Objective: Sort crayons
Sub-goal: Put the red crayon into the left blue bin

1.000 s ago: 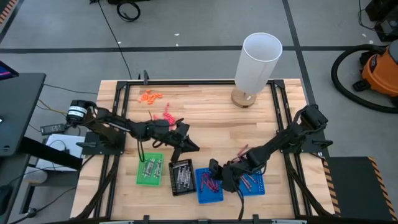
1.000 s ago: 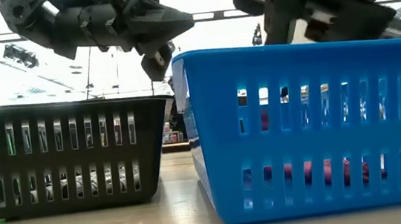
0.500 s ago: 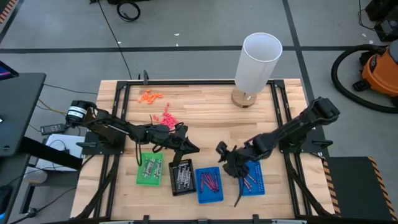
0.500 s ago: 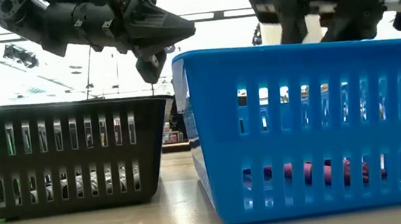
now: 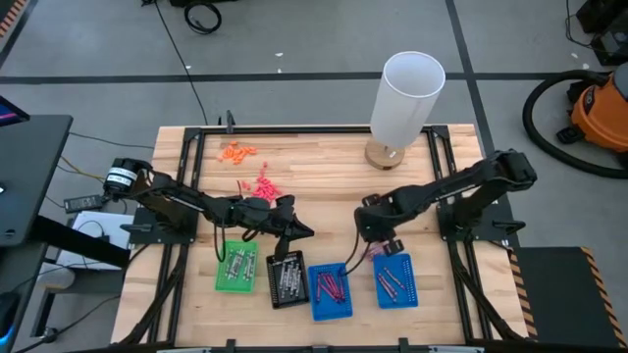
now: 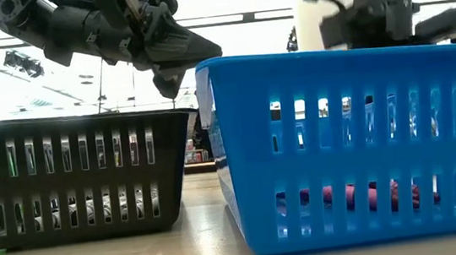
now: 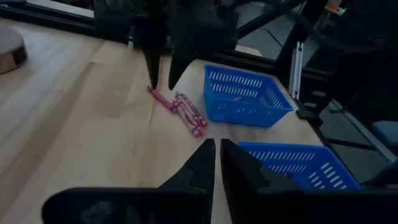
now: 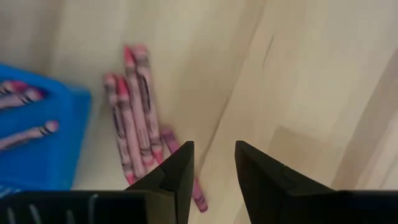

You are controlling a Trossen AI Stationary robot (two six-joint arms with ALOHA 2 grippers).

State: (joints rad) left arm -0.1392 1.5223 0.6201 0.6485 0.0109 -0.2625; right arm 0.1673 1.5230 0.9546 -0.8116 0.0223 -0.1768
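Several magenta crayons lie loose on the wooden table beside the right blue tray; the left wrist view shows these crayons too. My right gripper points down over the table right next to them, open, with nothing between its fingers. My left gripper hovers shut over the far end of the black tray, nothing showing in it. More magenta crayons lie in both blue trays, grey ones in the green tray and the black tray. Orange crayons and pink crayons lie at the far left.
A tall white cylinder on a round wooden foot stands at the far edge. The four trays stand in a row along the near edge, the left blue tray between the black tray and the right blue one. Black rails frame the table.
My right gripper has left the spot above the blue trays and gone toward the far edge, staying at about the same height. It has tipped from a slant to pointing nearly straight down, over the loose magenta crayons. The trays have kept their places.
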